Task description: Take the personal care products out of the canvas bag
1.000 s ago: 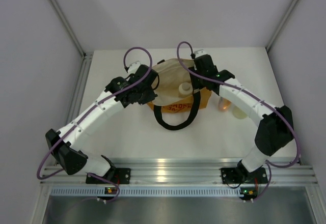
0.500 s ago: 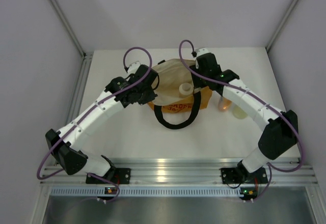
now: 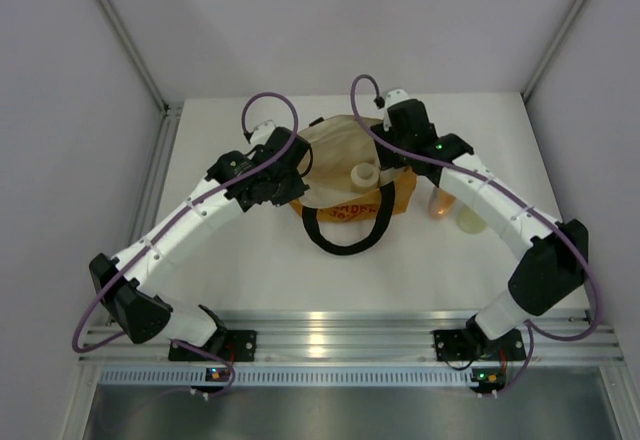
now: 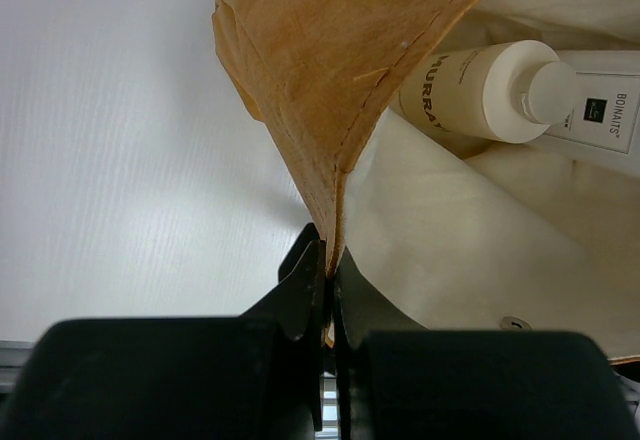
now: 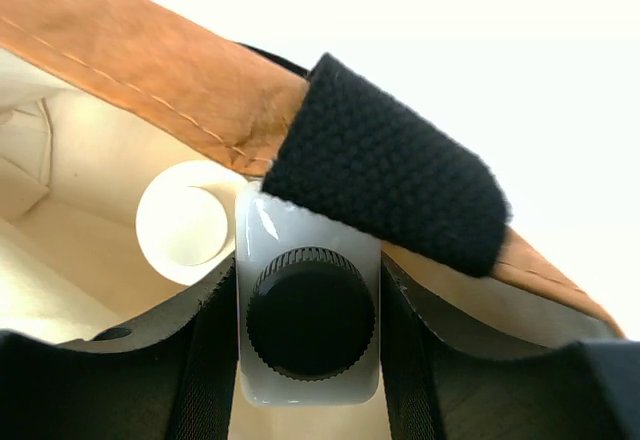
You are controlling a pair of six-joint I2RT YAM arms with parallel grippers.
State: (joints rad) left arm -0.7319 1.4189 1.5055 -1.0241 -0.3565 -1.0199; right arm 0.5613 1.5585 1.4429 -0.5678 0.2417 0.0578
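Observation:
The canvas bag (image 3: 338,148) stands open at the table's middle, its black handle loop (image 3: 345,230) lying toward me. My left gripper (image 3: 299,178) is shut on the bag's left rim (image 4: 335,150). My right gripper (image 3: 393,160) reaches into the bag's right side and is shut on the white bottle with the black cap (image 5: 310,310), which touches the black handle strap (image 5: 385,175). The other white bottle's white top (image 3: 363,175) shows inside the bag (image 4: 505,85). The orange bottle (image 3: 438,203) and the cream cylinder (image 3: 470,221) stand on the table right of the bag.
White walls enclose the table on three sides. A white labelled flat surface (image 4: 600,110) lies beside the white-topped bottle inside the bag. The arm bases and an aluminium rail (image 3: 330,335) run along the near edge.
My right arm has shifted slightly, its wrist moving a little toward the far side and its elbow outward to the right. The left arm and the bag have not moved.

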